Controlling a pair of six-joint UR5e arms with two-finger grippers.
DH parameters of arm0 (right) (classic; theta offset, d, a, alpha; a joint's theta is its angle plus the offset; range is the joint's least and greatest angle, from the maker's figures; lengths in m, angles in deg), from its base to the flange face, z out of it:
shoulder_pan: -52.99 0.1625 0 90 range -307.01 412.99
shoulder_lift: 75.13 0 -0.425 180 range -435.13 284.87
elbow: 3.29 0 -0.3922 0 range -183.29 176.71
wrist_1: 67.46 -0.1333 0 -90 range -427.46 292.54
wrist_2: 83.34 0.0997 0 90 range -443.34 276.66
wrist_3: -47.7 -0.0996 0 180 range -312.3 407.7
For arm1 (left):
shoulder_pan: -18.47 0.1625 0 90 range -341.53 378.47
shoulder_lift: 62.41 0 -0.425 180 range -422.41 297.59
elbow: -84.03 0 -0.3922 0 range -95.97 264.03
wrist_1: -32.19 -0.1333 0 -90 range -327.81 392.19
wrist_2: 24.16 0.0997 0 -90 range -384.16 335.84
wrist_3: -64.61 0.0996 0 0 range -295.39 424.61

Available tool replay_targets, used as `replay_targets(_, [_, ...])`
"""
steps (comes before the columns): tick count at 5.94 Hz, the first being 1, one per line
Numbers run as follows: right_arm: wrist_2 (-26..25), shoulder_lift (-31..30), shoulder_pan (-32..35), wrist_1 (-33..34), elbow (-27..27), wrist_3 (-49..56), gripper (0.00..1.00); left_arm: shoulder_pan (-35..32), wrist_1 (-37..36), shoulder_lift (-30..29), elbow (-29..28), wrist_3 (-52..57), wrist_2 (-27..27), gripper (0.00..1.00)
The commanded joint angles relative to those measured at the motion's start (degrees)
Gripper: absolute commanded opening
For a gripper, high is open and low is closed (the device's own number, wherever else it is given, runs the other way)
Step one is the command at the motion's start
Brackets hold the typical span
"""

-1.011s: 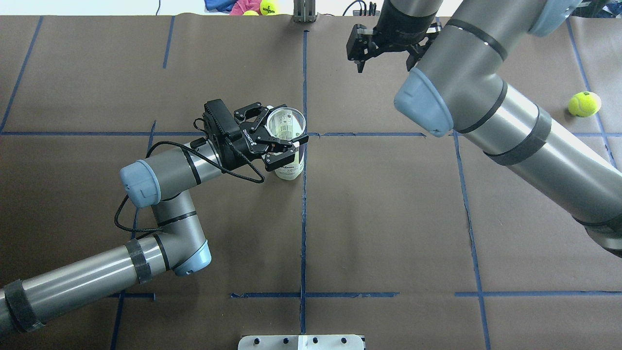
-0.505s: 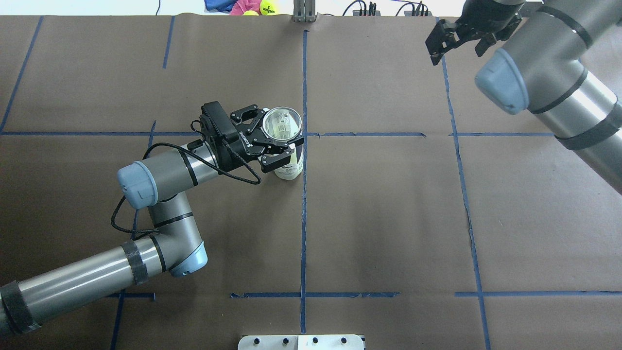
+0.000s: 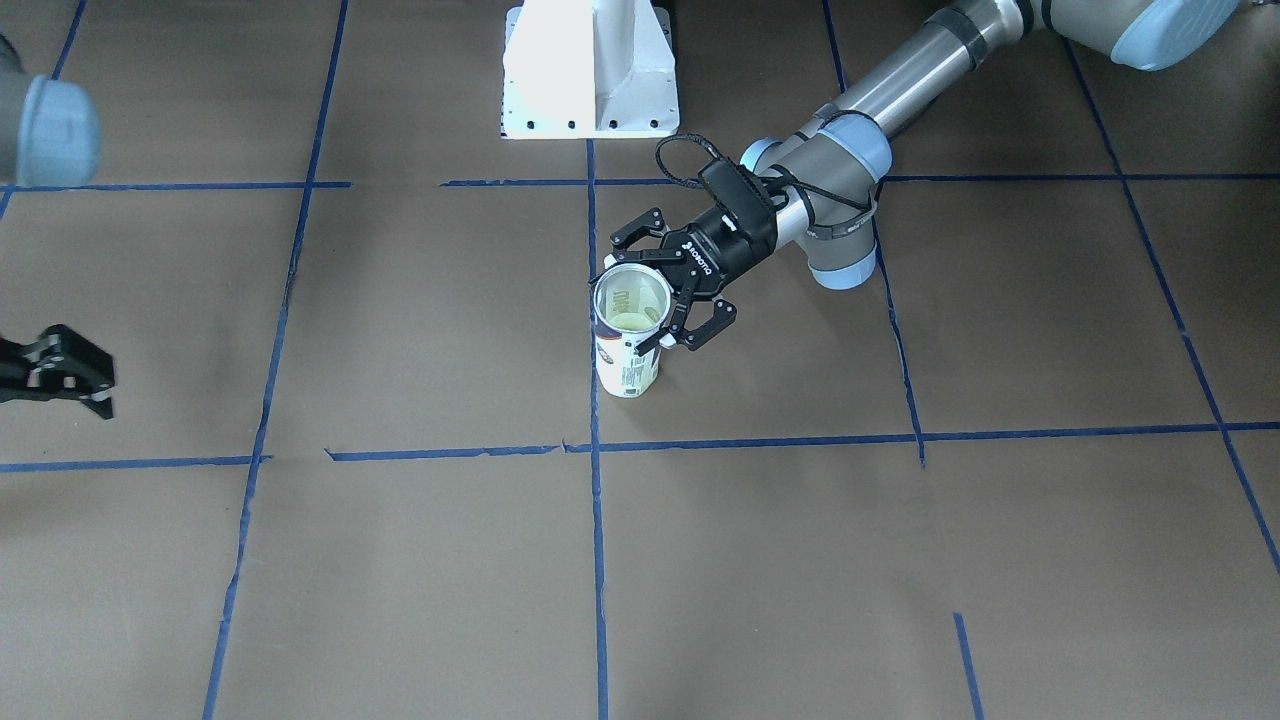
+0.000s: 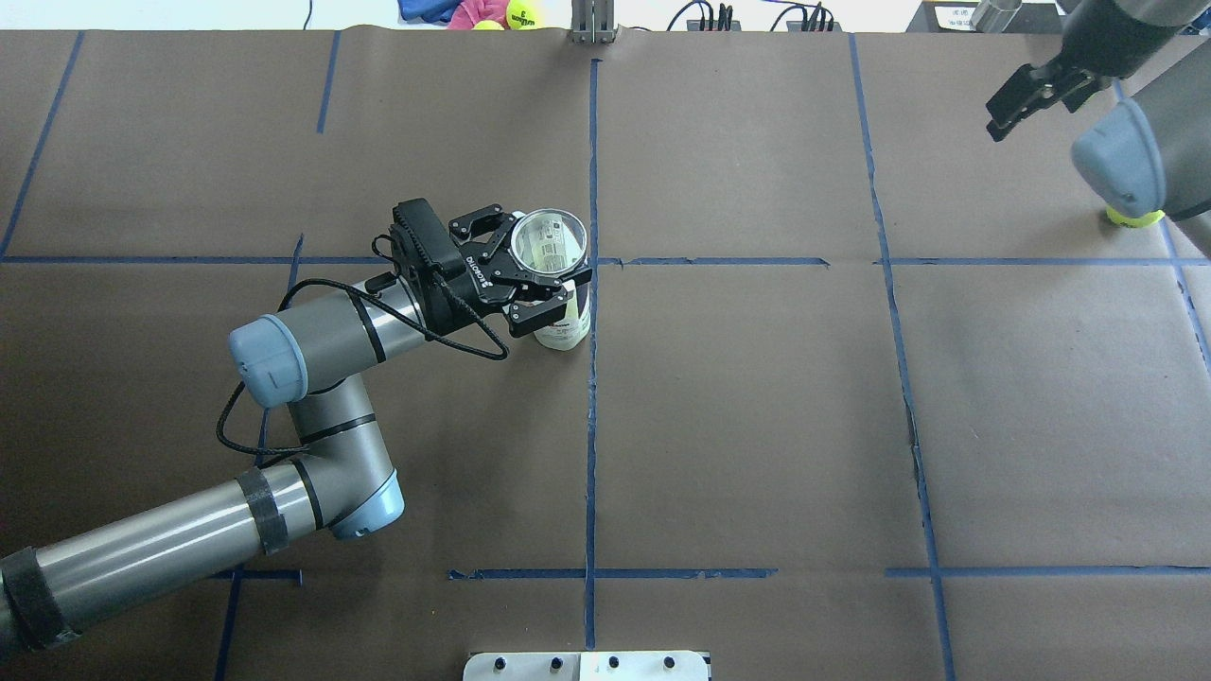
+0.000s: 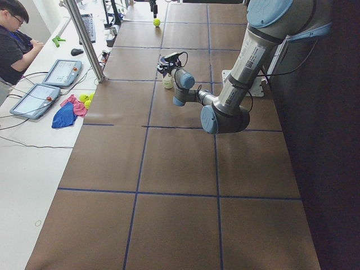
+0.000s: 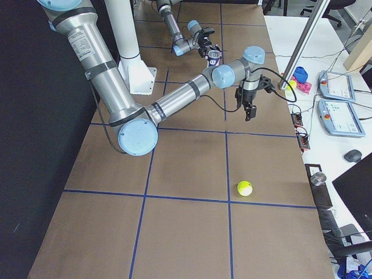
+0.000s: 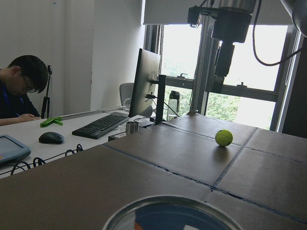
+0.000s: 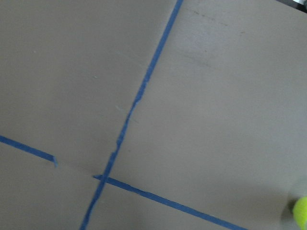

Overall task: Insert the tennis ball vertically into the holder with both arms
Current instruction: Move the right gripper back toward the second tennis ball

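Brown and ruled with blue tape (image 3: 592,520), the tabletop (image 3: 1050,560) filled the front-facing view. The holder (image 3: 628,365) stood upright near its middle, mouth up. The left arm (image 3: 830,150) reached in, and its jaws were clenched around the holder just below the rim. We saw nothing yellow-green inside the tube. At that view's left edge the right arm (image 3: 40,130) hung well apart, its jaws over bare tabletop.

From overhead the same grasp showed. The right arm's jaws looked spread and carried nothing. The ball (image 4: 1135,218) lay on the tabletop at the far right, half hidden under that arm's blue joint cap (image 4: 1121,165) and well apart from the holder.

The left-end view showed the ball far down the tabletop, alone. The right-end view showed it close to the camera, with the right arm's jaws hanging above the tabletop, apart from the ball and not over it.

The left wrist camera looked across the holder's rim to the ball beyond, with the right jaws higher in the frame. The right wrist camera caught only a sliver of the ball at its lower right corner.

We judged the first part done, with the holder upright and steadied. What remained was to bring the right jaws over the ball, grasp it, carry it across and lower it straight down the open mouth.
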State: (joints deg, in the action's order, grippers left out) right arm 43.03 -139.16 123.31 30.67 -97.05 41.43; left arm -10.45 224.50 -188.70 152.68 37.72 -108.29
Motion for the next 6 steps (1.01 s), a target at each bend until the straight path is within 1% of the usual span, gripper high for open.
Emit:
replay_targets(1, [1.5, -1.6, 5.8, -8.1, 10.6, 12.6, 1.0, 0.0, 0.0, 0.0, 0.1, 0.0, 0.0, 0.89])
replay_targets(2, [1.6, -2.7, 6.5, -17.4, 17.9, 15.0, 1.0, 0.0, 0.0, 0.0, 0.1, -0.1, 0.0, 0.89])
replay_targets(3, [1.6, -3.8, 6.5, -26.2, 24.1, 15.5, 1.0, 0.0, 0.0, -0.1, 0.1, -0.1, 0.0, 0.89])
replay_targets(4, [1.5, -5.0, 6.5, -31.5, 27.7, 15.8, 1.0, 0.0, 0.0, 0.0, 0.1, -0.1, 0.0, 0.89])
replay_targets(6, [0.8, -6.4, 6.2, -34.5, 31.2, 17.0, 1.0, -0.1, 0.0, 0.0, 0.1, -0.1, 0.0, 0.89])
